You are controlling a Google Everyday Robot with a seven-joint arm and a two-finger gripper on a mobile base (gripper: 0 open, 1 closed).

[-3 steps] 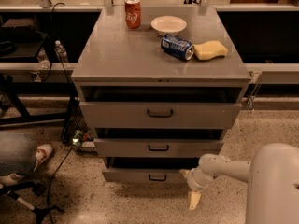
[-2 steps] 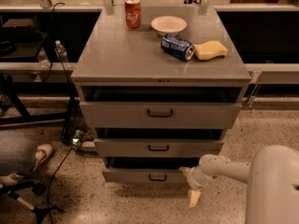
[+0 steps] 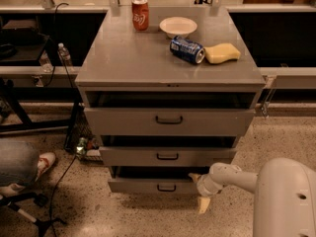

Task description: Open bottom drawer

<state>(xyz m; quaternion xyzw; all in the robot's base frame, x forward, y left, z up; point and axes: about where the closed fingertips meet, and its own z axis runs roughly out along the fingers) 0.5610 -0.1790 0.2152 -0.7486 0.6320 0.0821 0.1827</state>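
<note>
1. Grey metal makes up the cabinet (image 3: 123, 63) that fills the middle of the camera view, standing on a speckled floor (image 3: 123, 211) with three drawer fronts stacked under its flat top.
2. The bottom drawer (image 3: 138, 185) is the lowest and narrowest of the three, just above the floor, with a small dark bar handle (image 3: 166, 187) at its centre. A dark gap runs along above its front panel.
3. Above it is the middle drawer (image 3: 128, 157), and above that the top drawer (image 3: 123, 121), the tallest and widest front. Each has its own dark handle and a shadowed gap over it.
4. The gripper (image 3: 198, 190) is low at the right end of the bottom drawer, on a pale arm (image 3: 232, 176) that reaches in from the lower right corner.
5. Its two tan fingers are spread apart and pinch nothing. One fingertip (image 3: 193, 177) points left across the drawer's right end and the other points down at the floor.
6. Whether the upper fingertip touches the drawer front or stops just beside it, I cannot tell from this angle. The gripper is well to the right of the handle.
7. On the cabinet top a red can (image 3: 140, 14) stands upright at the back, with a white bowl (image 3: 178, 26) to its right.
8. Nearer the front, a blue can (image 3: 187, 50) lies on its side just beside a yellow sponge (image 3: 222, 53).
9. At the left edge a water bottle (image 3: 63, 54) stands on a low shelf, and a leg in jeans with a shoe (image 3: 45, 162) rests on the floor.
</note>
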